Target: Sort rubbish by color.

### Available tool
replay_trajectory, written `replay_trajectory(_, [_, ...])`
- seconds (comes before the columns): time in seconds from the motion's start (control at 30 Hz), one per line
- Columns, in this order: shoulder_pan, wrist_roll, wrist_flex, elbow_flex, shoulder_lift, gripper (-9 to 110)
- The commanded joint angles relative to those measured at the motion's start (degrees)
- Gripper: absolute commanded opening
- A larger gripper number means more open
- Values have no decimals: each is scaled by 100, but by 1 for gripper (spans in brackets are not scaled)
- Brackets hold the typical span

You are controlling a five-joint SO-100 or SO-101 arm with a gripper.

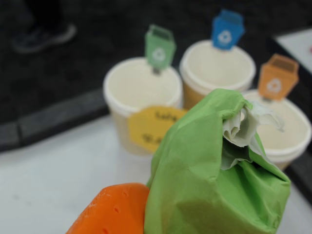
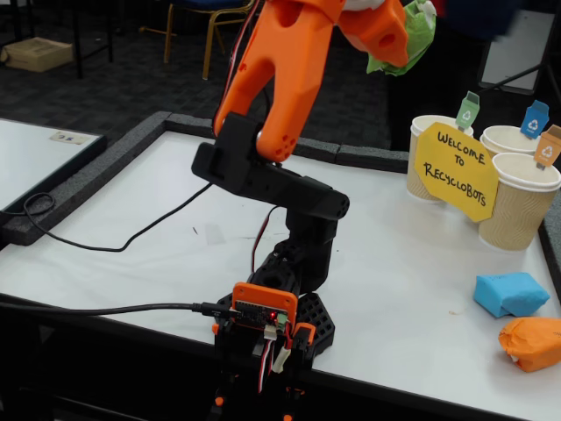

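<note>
1. The room fills the upper left of the fixed view: dark carpet, a yellow-legged chair at the top edge, and a cardboard box at far left. In the wrist view, a dark shoe stands on the floor at upper left.
2. The white table spans the middle and bottom of the fixed view, edged by a dark grey foam border; a second white surface lies at left.
3. The orange and black arm rises from its base at bottom centre to the top edge, with a black cable trailing left.
4. Three beige paper cups stand at right, tagged green, blue and orange, behind the yellow sign.
5. The gripper, at the top of the fixed view, is clamped on the green lump, held high above the table; in the wrist view it fills the lower right, before the cups.
6. The blue lump and orange lump lie on the table at lower right, just beside each other.
</note>
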Motion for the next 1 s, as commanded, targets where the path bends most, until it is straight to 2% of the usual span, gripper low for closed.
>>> replay_trajectory(0.0, [88,105,-246,-677,-176,0])
replay_trajectory(0.6, [211,105,-492,-650,-650,0])
replay_trajectory(0.97, [369,53,-1389,-633,-2364,0])
